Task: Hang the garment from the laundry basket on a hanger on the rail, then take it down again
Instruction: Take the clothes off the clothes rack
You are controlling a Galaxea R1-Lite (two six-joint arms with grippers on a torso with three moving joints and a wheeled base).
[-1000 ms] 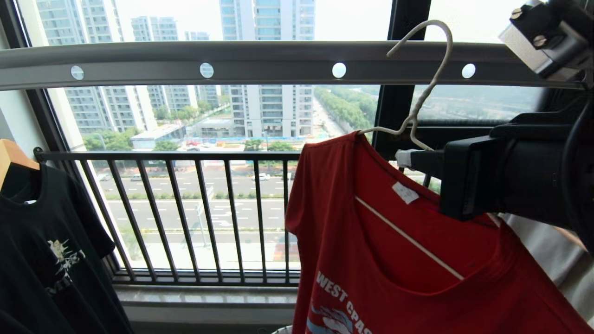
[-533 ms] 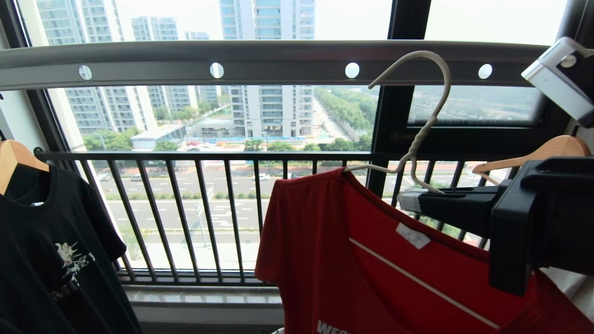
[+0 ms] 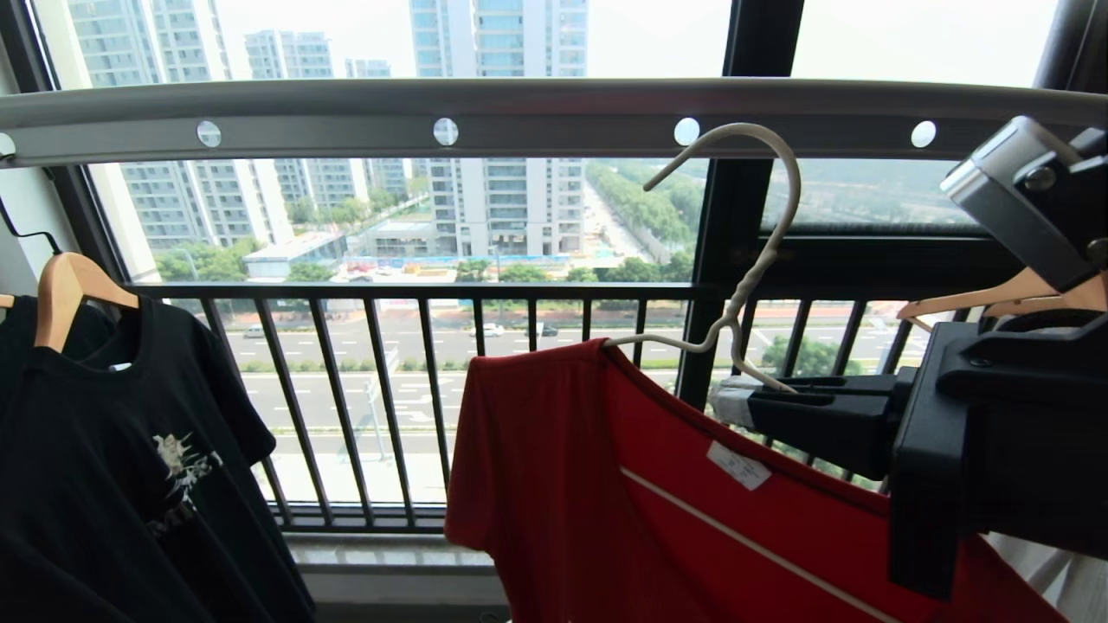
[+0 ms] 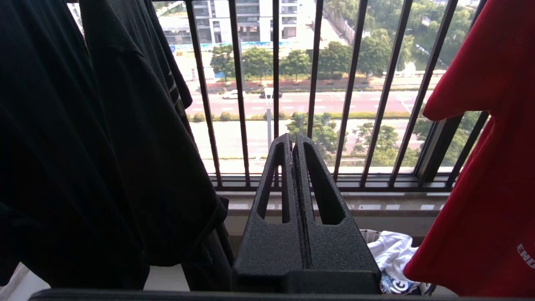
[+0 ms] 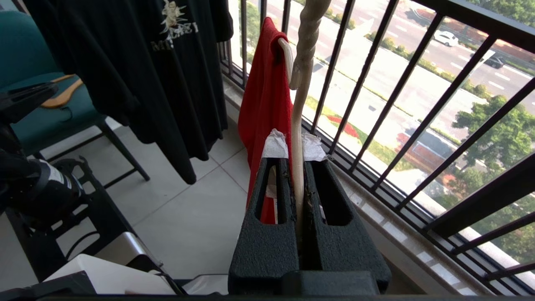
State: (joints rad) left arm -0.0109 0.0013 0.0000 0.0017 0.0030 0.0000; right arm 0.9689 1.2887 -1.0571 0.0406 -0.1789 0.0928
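The red garment [image 3: 597,484] hangs on the cream-white wire hanger [image 3: 766,242], tilted down to the right. My right gripper [image 3: 736,402] is shut on the hanger's wire just below its twisted neck; in the right wrist view the wire [image 5: 297,138] runs between the right gripper's [image 5: 296,148] taped tips. The hook curves in front of the rail's [image 3: 346,117] lower edge, not over its top. My left gripper [image 4: 292,140] is shut and empty, low down, facing the balcony bars. The laundry basket [image 4: 368,235] shows beside it with white cloth [image 4: 393,251] inside.
A black T-shirt [image 3: 130,467] on a wooden hanger [image 3: 65,290] hangs at the left. Another wooden hanger [image 3: 978,303] sits behind my right arm. The black balcony railing [image 3: 433,294] and a window post [image 3: 736,216] stand beyond. A teal chair [image 5: 50,104] is behind on the tiled floor.
The rail and the black T-shirt have slid right; the camera has not moved. My right gripper has carried the hanger and garment down and left; the hook dropped from above the rail's top to its lower edge.
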